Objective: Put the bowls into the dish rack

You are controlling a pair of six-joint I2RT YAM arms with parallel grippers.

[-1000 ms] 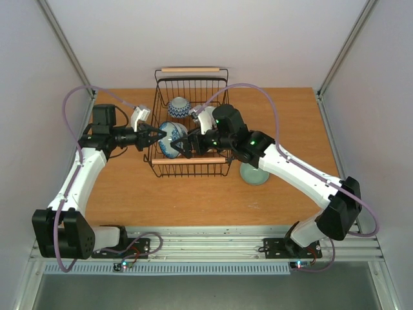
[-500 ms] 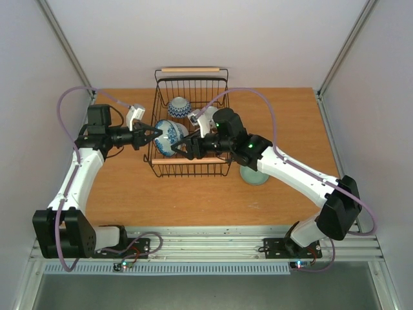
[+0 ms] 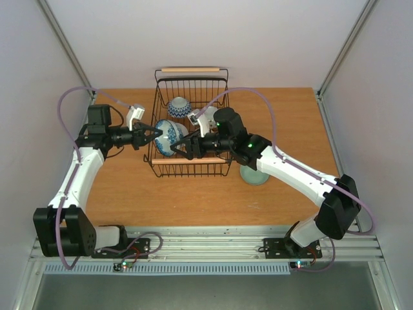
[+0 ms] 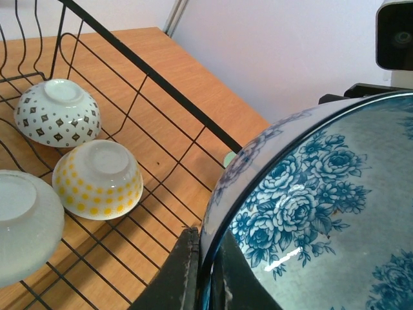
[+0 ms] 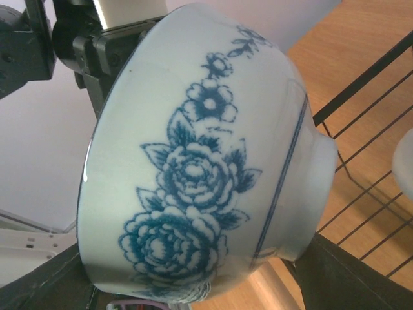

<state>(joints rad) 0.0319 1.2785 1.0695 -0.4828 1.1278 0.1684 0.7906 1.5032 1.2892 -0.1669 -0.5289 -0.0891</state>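
Observation:
A blue floral bowl (image 3: 169, 137) hangs tilted on its side over the left part of the black wire dish rack (image 3: 191, 169). My left gripper (image 3: 153, 134) is shut on its rim, one finger inside and one outside (image 4: 184, 271). My right gripper (image 3: 184, 148) spans the same bowl (image 5: 193, 161) from rim to foot, fingers against both ends. Inside the rack lie a dark-dotted bowl (image 4: 58, 113), a yellow-dotted bowl (image 4: 97, 177) and a plain pale bowl (image 4: 22, 219), all upside down. A pale green bowl (image 3: 253, 175) sits on the table, right of the rack.
The rack's wooden handles are at its far end (image 3: 191, 69) and near end (image 3: 210, 160). The wooden table (image 3: 193, 200) lies between grey side walls. Purple cables arch over both arms.
Over the last second my right gripper closed on the blue floral bowl, which my left gripper held nearly still over the rack. In the last half second both grippers barely moved.

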